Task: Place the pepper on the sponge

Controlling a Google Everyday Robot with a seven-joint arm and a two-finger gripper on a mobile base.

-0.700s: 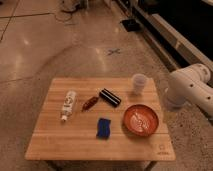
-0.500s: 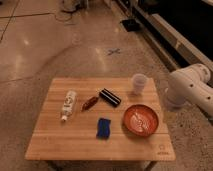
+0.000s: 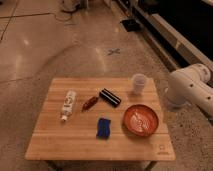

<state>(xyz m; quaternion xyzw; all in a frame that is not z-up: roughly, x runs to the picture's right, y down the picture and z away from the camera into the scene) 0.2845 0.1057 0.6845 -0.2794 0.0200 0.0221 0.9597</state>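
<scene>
The pepper (image 3: 90, 103) is a small dark red-brown chili lying on the wooden table (image 3: 55, 142), left of centre. The sponge (image 3: 104, 127) is a deep-blue block lying a short way in front and to the right of the pepper, apart from it. The white arm (image 3: 192, 90) shows, at the right edge beside the table. The gripper is in view at the arm's end.
A white bottle (image 3: 68, 105) lies left of the pepper. A black rectangular bar (image 3: 110, 97) lies just right of it. A red bowl (image 3: 141, 120) sits right of the sponge, and a translucent cup (image 3: 139, 83) stands near the far right edge.
</scene>
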